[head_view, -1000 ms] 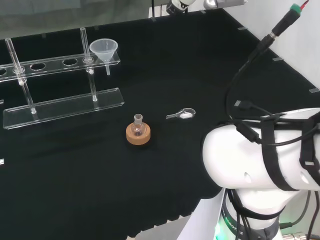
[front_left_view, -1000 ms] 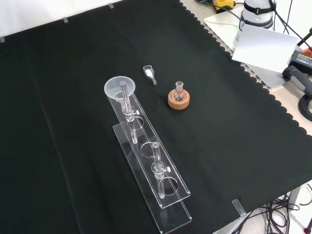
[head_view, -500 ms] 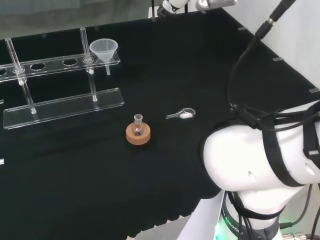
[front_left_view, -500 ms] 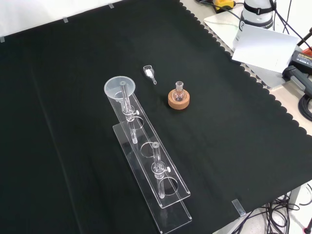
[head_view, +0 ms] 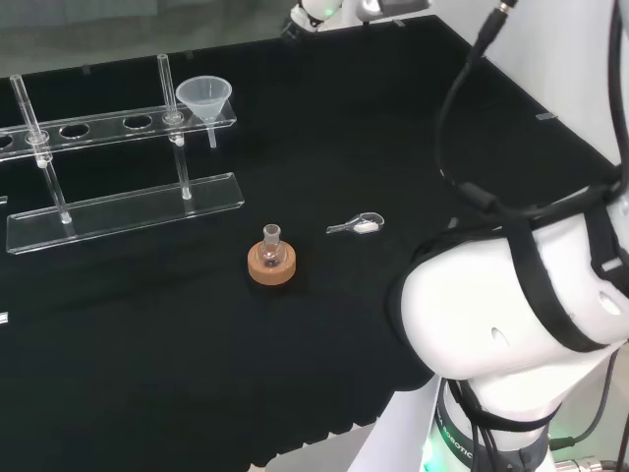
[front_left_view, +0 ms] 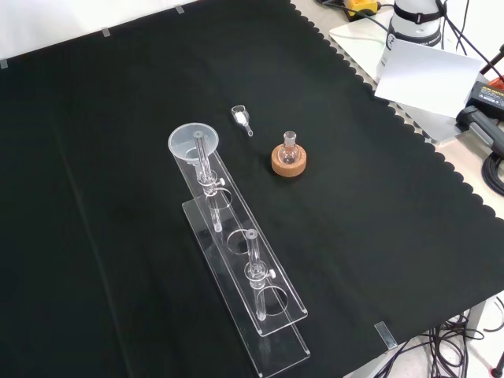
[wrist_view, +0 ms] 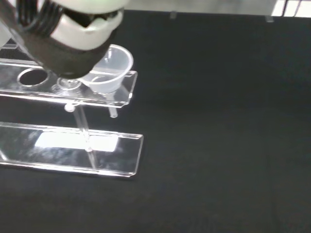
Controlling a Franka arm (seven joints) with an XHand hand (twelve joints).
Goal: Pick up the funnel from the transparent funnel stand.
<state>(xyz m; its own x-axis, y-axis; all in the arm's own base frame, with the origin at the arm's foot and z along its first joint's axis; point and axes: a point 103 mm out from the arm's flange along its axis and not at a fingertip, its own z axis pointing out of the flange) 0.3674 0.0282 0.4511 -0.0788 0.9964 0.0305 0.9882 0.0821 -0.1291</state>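
One funnel (head_view: 204,99) sits in the end hole of the clear stand (head_view: 123,202) near the cloth's far edge; your hand's (wrist_view: 73,29) finger state I cannot tell, so a careless descent could topple the stand.
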